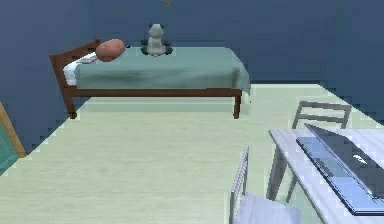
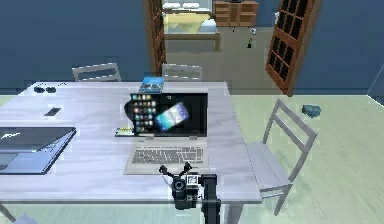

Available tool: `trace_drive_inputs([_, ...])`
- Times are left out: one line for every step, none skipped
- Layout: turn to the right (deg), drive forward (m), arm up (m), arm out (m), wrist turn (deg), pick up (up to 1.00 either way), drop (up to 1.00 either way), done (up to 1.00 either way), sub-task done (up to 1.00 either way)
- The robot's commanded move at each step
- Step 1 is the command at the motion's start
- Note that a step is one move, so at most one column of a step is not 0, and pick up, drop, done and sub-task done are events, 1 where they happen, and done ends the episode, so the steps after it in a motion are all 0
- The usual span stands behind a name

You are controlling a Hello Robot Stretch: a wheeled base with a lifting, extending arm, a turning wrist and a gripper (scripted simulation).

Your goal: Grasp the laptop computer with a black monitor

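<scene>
hovering at the table (image 2: 95, 112) edge, the fingers (image 2: 172, 175) sit by the open, black-framed laptop (image 2: 165, 135) mid-table; whether they hold anything, i cannot tell. a second laptop (image 2: 32, 148) farther left invites a wrong pick.

**Forward view.** Mounted on my body, facing ahead and somewhat down. Far: bed (image 1: 160, 70) against the blue wall, across open floor. Near: table (image 1: 287, 143) corner at the lower right, bearing a grey laptop (image 1: 350, 165), with a chair (image 1: 255, 200) close by.

**Arm side view.** Mounted on my body, facing out to the side and down across the tabletop. Near: my arm (image 2: 212, 205) rising from the bottom edge, with the open laptop (image 2: 165, 125) just beyond it. Far: doorway (image 2: 190, 25) in the back wall.

**Shared.** Table and grey laptop, at the forward view's right edge and the arm side view's left edge.
</scene>
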Motion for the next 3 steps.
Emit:
trace_drive_inputs([0.0,0.00,0.00,0.00,0.0,1.00,0.00,0.00,0.00])
trace_drive_inputs([0.0,0.00,0.10,0.00,0.0,0.00,0.00,0.00,0.00])
trace_drive_inputs([0.0,0.00,0.00,0.00,0.0,0.00,0.00,1.00,0.00])
